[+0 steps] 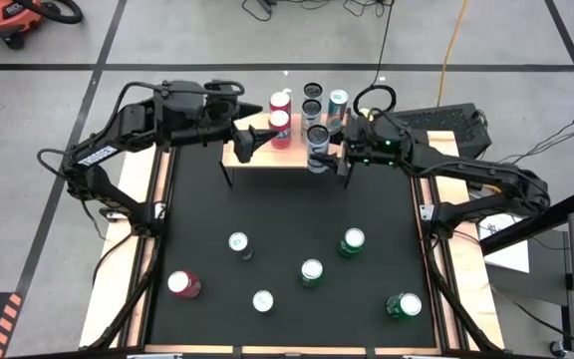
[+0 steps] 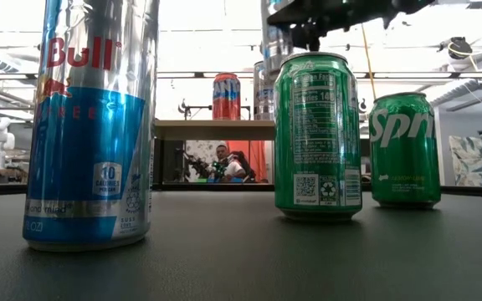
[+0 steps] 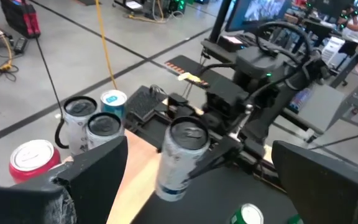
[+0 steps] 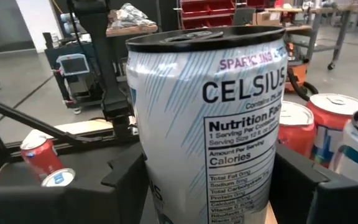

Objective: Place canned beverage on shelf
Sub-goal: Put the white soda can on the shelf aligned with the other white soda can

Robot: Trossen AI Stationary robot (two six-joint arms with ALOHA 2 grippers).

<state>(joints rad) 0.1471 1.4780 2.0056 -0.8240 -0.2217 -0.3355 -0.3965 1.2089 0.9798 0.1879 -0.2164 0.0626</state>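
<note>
The shelf [image 1: 257,152], a light-wood board on thin black legs, stands at the table's far edge. On it stand two red cans [image 1: 280,113], two dark-topped cans [image 1: 312,100] and a teal can [image 1: 338,100]. My right gripper [image 1: 323,146] is shut on a white Celsius can [image 4: 210,112] over the shelf's right end. In the low view this can [image 2: 276,33] shows high above the board; its base is hidden. My left gripper [image 1: 245,142] hangs open over the shelf's left part, with nothing between its fingers. My right gripper pinches the Celsius can's side wall [image 4: 151,180] between its two fingers [image 4: 126,180], one on each side, about mid-height. The fingers come level from the table's right side. The can stands upright in the hold, clear of the table.
Several cans stand on the black table nearer the front: white-topped ones [image 1: 238,242] [image 1: 263,300], green ones [image 1: 353,240] [image 1: 312,271] [image 1: 404,305] and a red one [image 1: 183,284]. Bare table lies between them and the shelf.
</note>
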